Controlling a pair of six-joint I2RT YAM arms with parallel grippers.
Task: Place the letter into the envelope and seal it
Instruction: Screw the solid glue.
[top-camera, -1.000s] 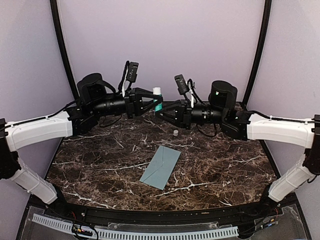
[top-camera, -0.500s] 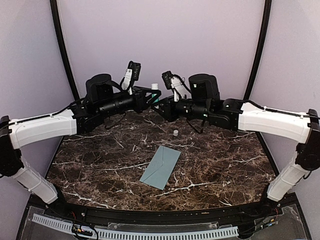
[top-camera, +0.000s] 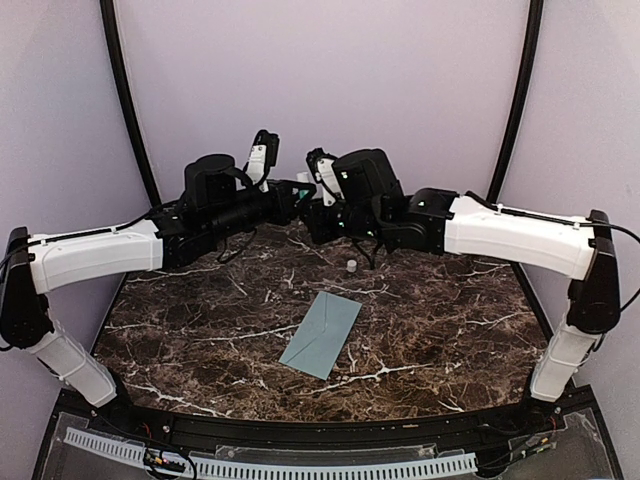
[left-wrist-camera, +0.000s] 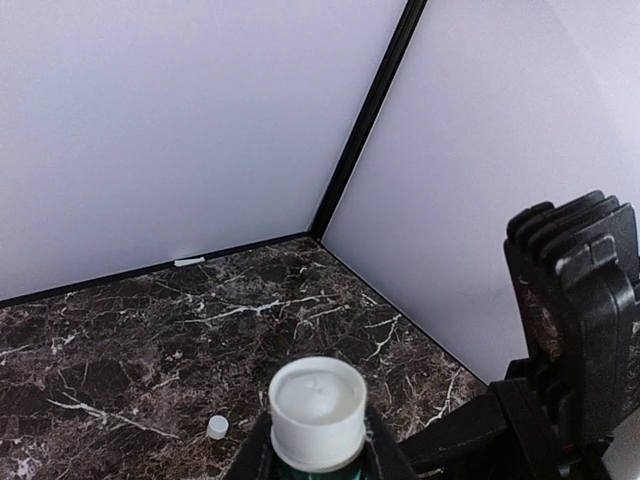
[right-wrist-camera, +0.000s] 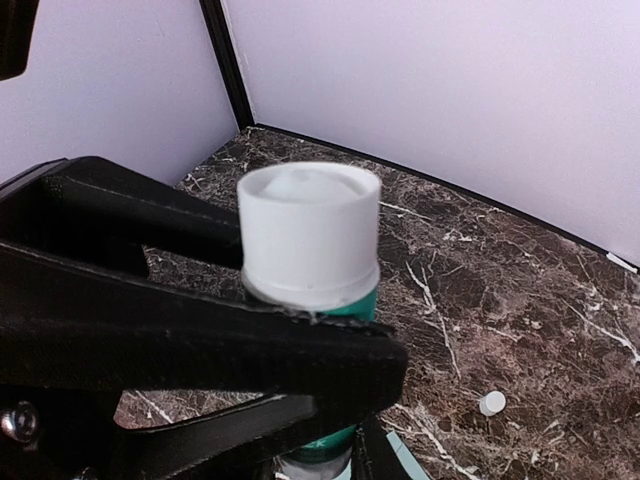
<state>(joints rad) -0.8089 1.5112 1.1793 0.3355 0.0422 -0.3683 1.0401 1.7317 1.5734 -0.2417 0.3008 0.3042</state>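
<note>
At the left claw (left-wrist-camera: 318, 462): closed on the upper green body of the small white-and-green plastic glue stick (left-wrist-camera: 318, 402), whose white top points away from the wrist.
At the right claw (right-wrist-camera: 335, 325): also clamped on that stick's lower part, below the left claw's fingers. Both claws meet high over the back of the dark marble-patterned surface (top-camera: 450, 330).
Below the claws: a small white plastic cylinder (top-camera: 351, 265) lies loose on the surface; it may be a cap, but I cannot tell.
Envelope position: the flat pale blue-grey paper envelope (top-camera: 321, 334) lies slantwise mid-surface, well apart from both claws and untouched. No separate letter sheet shows.
Envelope handling: likely very light, thin, floppy and easily creased. It lies flush on the surface, so getting a finger under it looks hard.
Where to hold: probably a corner or short edge, with one claw pinning the body while the other works the pointed flap.
Risk: it may slide on the smooth stone when pushed.
</note>
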